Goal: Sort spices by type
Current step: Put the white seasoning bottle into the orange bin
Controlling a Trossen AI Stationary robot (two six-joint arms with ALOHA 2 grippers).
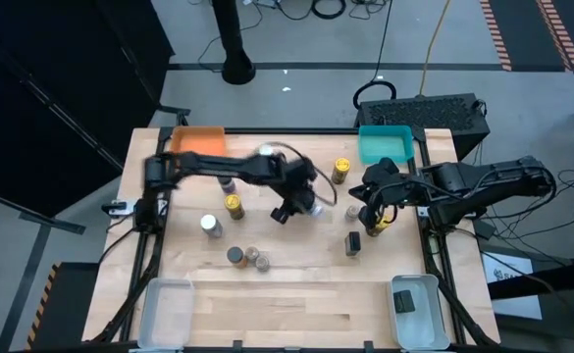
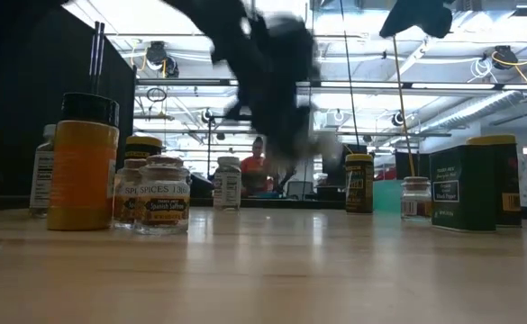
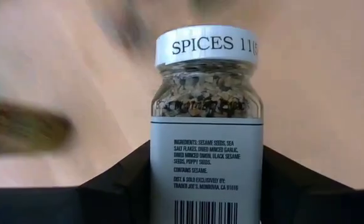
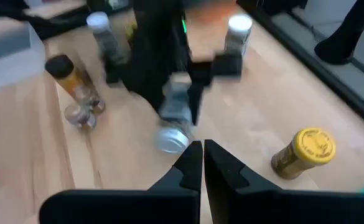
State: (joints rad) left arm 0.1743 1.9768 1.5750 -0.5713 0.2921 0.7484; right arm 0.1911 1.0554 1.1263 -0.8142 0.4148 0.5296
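My left gripper (image 1: 301, 204) reaches over the table's middle, shut on a clear jar (image 3: 205, 118) of mixed seeds with a white lid reading "SPICES". In the right wrist view the same jar (image 4: 174, 121) hangs under the dark arm. My right gripper (image 4: 203, 155) is shut and empty, hovering just right of it (image 1: 370, 211). Other jars stand on the wood on their bases: a yellow one (image 1: 234, 204), a white-lidded one (image 1: 210, 226), two grey-lidded ones (image 1: 235, 256) and a gold-lidded one (image 1: 340, 170). My left gripper pinches the jar's labelled lower body (image 3: 205, 186) between its two fingers (image 3: 116, 183), one on each side. The white lid (image 3: 205, 45) points away from the gripper. The jar is lifted clear of the table, lid end tilted downward (image 4: 169, 140).
An orange tray (image 1: 198, 139) and a teal tray (image 1: 385, 144) sit at the far edge. Two clear trays (image 1: 167, 304) (image 1: 416, 306) sit at the near edge, the right one holding a dark item. A dark green box (image 1: 352, 243) stands near my right gripper. Bare wood lies between the clear trays.
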